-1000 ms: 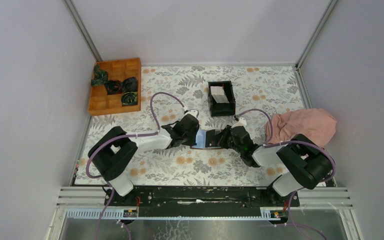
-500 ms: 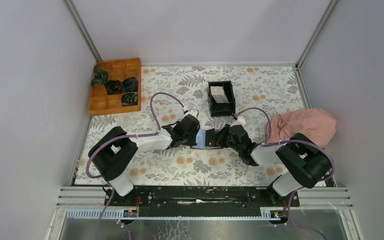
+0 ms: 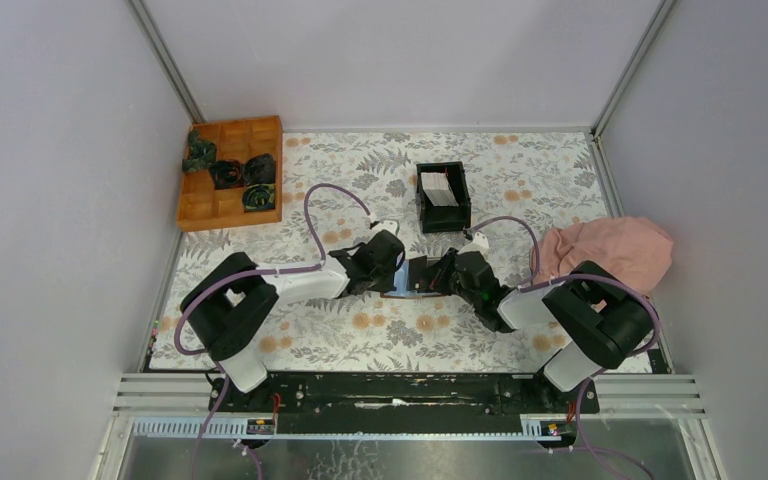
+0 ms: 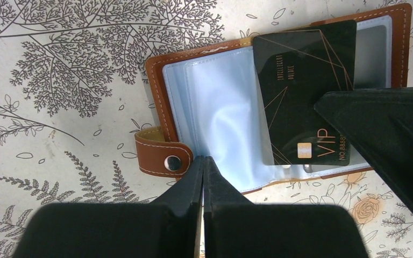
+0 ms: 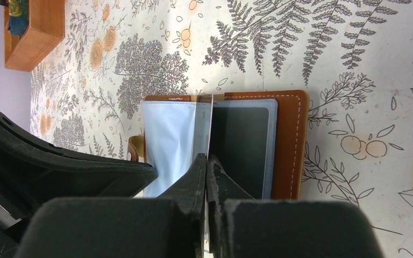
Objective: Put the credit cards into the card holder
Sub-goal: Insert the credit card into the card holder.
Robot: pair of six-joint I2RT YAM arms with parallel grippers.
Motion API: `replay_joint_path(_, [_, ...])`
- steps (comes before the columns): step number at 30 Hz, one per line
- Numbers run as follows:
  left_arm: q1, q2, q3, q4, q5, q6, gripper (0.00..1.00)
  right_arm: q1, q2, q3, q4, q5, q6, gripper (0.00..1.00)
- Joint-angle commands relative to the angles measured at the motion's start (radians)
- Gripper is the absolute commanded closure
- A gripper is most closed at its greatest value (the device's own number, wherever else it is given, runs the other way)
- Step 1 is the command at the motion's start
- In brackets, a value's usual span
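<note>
The card holder (image 3: 415,277) lies open on the table between my two grippers, brown leather (image 4: 158,97) with clear plastic sleeves (image 4: 215,107). My right gripper (image 5: 208,157) is shut on a black credit card marked VIP (image 4: 301,91). It holds the card on edge (image 5: 211,129) over the holder's right half (image 5: 290,145). My left gripper (image 4: 203,160) is shut, its tips on the sleeve's near edge next to the snap strap (image 4: 164,158). I cannot tell whether it pinches the sleeve. More credit cards, white (image 3: 439,188), stand in the black box.
The black box (image 3: 444,224) stands just behind the holder. An orange wooden tray (image 3: 200,208) with dark items is at the back left. A pink cloth (image 3: 610,245) lies at the right, by my right arm. The flowered table cover (image 3: 360,330) ends at metal rails.
My right gripper has moved left with the card, closer over the holder. My left gripper has stayed in place. The two grippers now nearly meet.
</note>
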Motion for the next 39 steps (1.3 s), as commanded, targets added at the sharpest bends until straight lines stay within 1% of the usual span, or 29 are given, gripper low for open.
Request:
replay_joint_path(1, [-0.005,0.052,-0.012,-0.141,-0.062,-0.011,1.0,0.036,0.021,-0.03,-0.092,-0.002,-0.015,1.0])
replay_joint_path(10, [-0.005,0.05,-0.001,-0.173,-0.097,-0.026,1.0,0.054,-0.011,-0.078,-0.081,-0.034,-0.003,1.0])
replay_joint_path(17, [-0.007,0.049,0.007,-0.197,-0.113,-0.036,1.0,0.058,-0.01,-0.082,-0.078,-0.045,0.0,1.0])
replay_joint_path(29, [-0.012,0.052,0.016,-0.246,-0.149,-0.049,1.0,0.058,0.068,-0.064,-0.069,-0.042,0.032,1.0])
replay_joint_path(32, [-0.012,0.062,0.021,-0.255,-0.152,-0.051,1.0,0.057,0.059,-0.045,-0.108,-0.037,0.029,1.0])
replay_joint_path(36, [-0.019,0.076,0.033,-0.284,-0.176,-0.061,1.0,0.059,0.041,-0.003,-0.224,-0.018,0.019,1.0])
replay_joint_path(39, [-0.025,0.078,0.037,-0.299,-0.195,-0.068,1.0,0.06,0.01,-0.007,-0.257,-0.018,0.033,1.0])
